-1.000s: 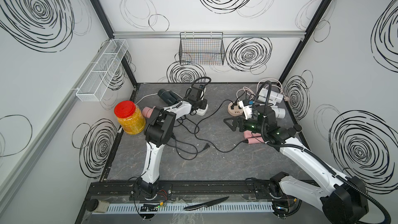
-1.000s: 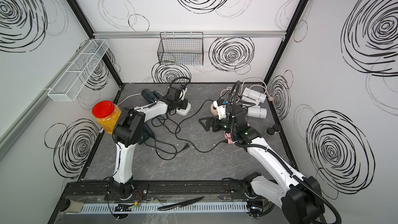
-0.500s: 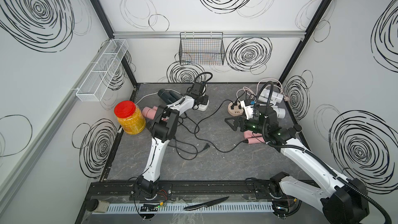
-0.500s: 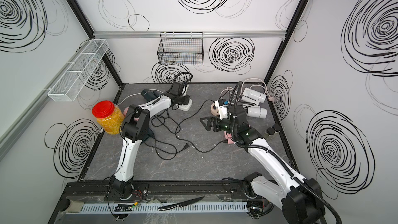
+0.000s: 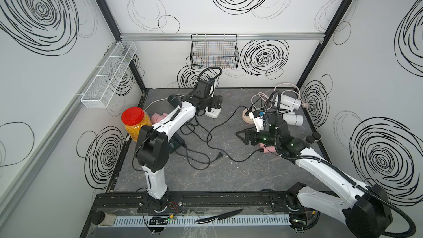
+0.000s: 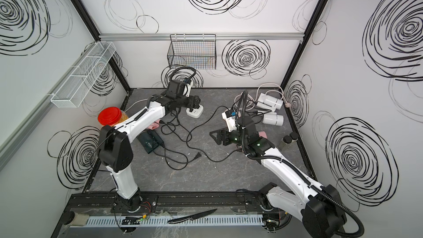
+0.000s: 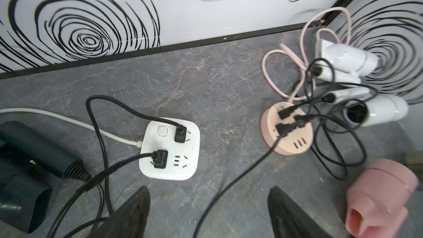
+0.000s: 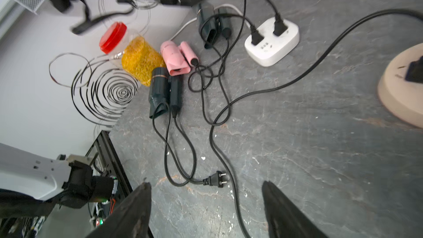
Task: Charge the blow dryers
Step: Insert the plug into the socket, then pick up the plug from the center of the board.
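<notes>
Blow dryers (image 5: 293, 120), folding plastic, six: teal pair (image 8: 160, 90) and one pink (image 8: 174, 58) by left edge of the table (image 5: 229, 179), white pair (image 7: 348, 61) in back right corner, other pink (image 7: 380, 193) near right edge | left gripper (image 7: 209, 211): lately pinched, now spread, empty, above white square power strip (image 7: 169, 148), two black plugs (image 7: 180, 133) seated | right gripper (image 8: 206, 209): spread, empty | outstanding: one loose black plug (image 8: 216, 179), mid-table.
</notes>
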Action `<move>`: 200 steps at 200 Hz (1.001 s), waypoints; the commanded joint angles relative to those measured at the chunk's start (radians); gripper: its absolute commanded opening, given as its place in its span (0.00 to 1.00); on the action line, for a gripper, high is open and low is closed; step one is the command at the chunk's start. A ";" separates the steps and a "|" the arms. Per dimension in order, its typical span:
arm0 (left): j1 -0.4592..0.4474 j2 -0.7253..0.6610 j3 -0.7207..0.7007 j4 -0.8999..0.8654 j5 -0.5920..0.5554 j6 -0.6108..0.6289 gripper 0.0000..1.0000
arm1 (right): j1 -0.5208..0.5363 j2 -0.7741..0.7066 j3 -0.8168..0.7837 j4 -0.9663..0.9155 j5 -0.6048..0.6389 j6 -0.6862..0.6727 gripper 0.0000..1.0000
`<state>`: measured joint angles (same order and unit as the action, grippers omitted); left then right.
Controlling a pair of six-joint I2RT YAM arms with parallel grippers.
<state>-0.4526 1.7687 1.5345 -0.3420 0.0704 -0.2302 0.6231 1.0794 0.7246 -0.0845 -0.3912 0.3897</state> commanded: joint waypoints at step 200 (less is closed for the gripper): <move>0.476 -0.407 -0.854 0.141 0.026 -0.229 0.99 | 0.368 0.641 0.124 0.122 0.327 0.635 0.46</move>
<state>0.0124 1.3815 0.7231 -0.1967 0.1078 -0.4450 0.9802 1.7084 0.8227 0.0647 -0.1162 1.0035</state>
